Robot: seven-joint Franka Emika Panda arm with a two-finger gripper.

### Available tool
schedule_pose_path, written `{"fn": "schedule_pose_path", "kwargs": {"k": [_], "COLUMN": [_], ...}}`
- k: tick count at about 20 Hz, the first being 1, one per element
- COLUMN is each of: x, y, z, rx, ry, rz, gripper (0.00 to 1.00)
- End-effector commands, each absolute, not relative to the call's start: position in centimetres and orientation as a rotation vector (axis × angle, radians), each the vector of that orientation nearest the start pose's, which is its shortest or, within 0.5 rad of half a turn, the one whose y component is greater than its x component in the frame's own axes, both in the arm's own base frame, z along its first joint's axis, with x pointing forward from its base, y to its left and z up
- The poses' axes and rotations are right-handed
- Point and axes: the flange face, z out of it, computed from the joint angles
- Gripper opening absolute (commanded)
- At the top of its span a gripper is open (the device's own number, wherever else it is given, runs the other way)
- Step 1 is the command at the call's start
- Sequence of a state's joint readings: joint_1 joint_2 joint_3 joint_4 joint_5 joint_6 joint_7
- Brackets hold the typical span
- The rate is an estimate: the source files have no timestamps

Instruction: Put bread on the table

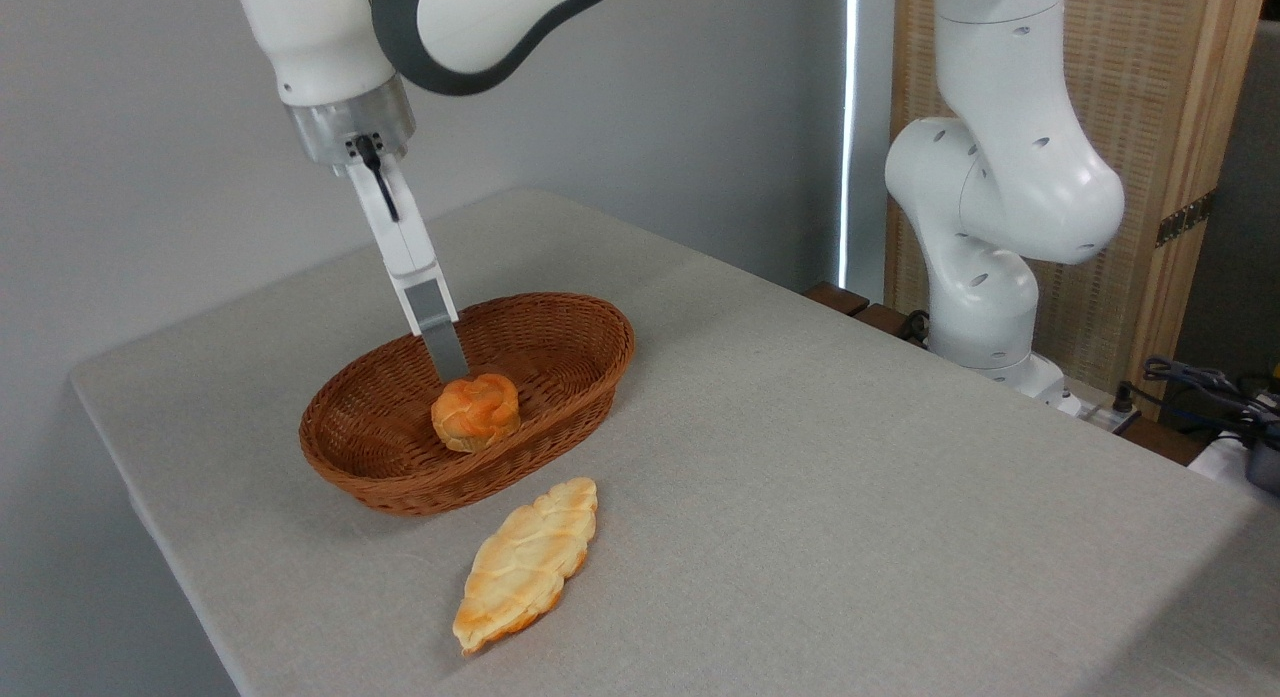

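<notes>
Wicker, brown and oval, makes up the basket (380, 417) on the left half of the table (850, 457), and the bread (476, 411), a small orange knotted bun, sits inside it toward the near wall. The gripper (448, 362) reaches steeply down into the basket from the upper left; only one long grey finger (440, 337) shows, its tip touching or just behind the bun's far top edge. With the other finger hidden, I cannot tell how wide the jaws stand or whether they already have hold of the bun.

To do this step well, the fingers should straddle the bun's sides low enough to grip below the twisted top, close gently, then lift straight up until clear of the basket rim before moving sideways. Just right of and below the basket, a pale braided loaf (527, 563) lies on the cloth; the bun is best set down on bare cloth well apart from it.
</notes>
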State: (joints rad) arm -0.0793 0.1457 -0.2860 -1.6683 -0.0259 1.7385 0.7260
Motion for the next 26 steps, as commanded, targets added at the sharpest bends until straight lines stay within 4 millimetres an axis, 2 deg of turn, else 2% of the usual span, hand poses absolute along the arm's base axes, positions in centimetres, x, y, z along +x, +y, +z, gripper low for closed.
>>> {"fn": "schedule_pose_path", "kwargs": {"k": [1, 7, 8, 10, 13, 14, 16, 17, 19, 21, 26], "x": [56.8, 57.1, 57.3, 57.1, 57.1, 56.8, 56.8, 56.8, 56.9, 56.9, 57.0], "y": [-21.5, -23.5, -23.6, -24.4, -24.6, -25.5, -25.4, -25.4, -25.3, -25.3, -25.1], "z": [48.1, 44.7, 43.6, 43.0, 42.3, 42.0, 42.0, 42.0, 42.1, 42.1, 42.5], "rx": [-2.689, -2.634, -2.622, -2.605, -2.602, -2.588, -2.592, -2.594, -2.594, -2.594, -2.597], "ry": [1.695, 1.752, 1.758, 1.78, 1.787, 1.804, 1.798, 1.794, 1.794, 1.794, 1.788], "rz": [0.159, 0.223, 0.243, 0.26, 0.277, 0.284, 0.284, 0.287, 0.282, 0.282, 0.271], "gripper": [1.0, 1.0, 1.0, 1.0, 1.0, 1.0, 1.0, 0.94, 0.6, 0.48, 0.47]}}
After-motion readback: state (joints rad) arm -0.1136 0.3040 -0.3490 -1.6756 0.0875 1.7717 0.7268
